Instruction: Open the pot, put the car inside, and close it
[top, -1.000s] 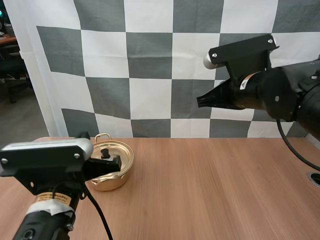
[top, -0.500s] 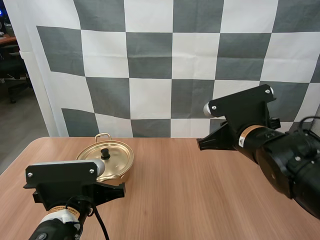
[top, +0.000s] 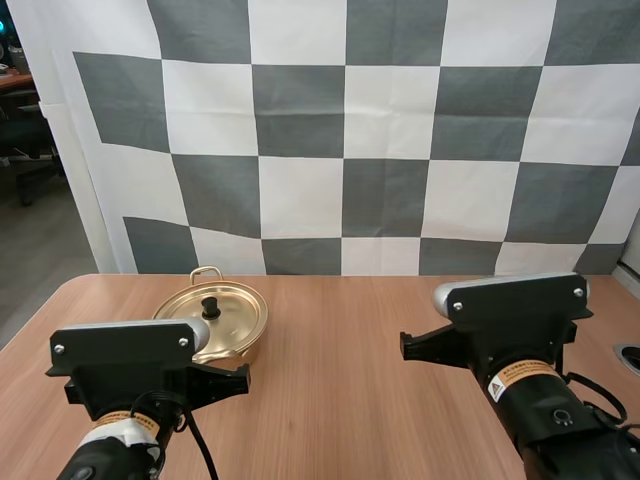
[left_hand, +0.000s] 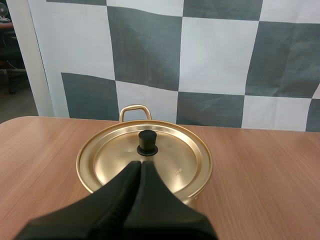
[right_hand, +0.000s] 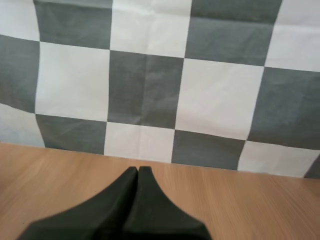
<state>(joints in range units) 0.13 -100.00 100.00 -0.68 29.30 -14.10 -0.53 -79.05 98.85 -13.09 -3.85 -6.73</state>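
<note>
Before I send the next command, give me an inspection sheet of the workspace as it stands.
surface: wooden table, with the pot standing on its left part.
job's things: gold pot upright; lid seated on it, black knob on top; a loop handle on the far side.
clutter: nothing seen.
grippers: left gripper shut on nothing, at the pot's near side, tips pointing toward the knob; whether it touches the pot cannot be told. Right gripper shut on nothing, over the table's right part, well apart from the pot.
cables: nothing seen lying on the table.
surroundings: nothing seen reaching onto the table.
</note>
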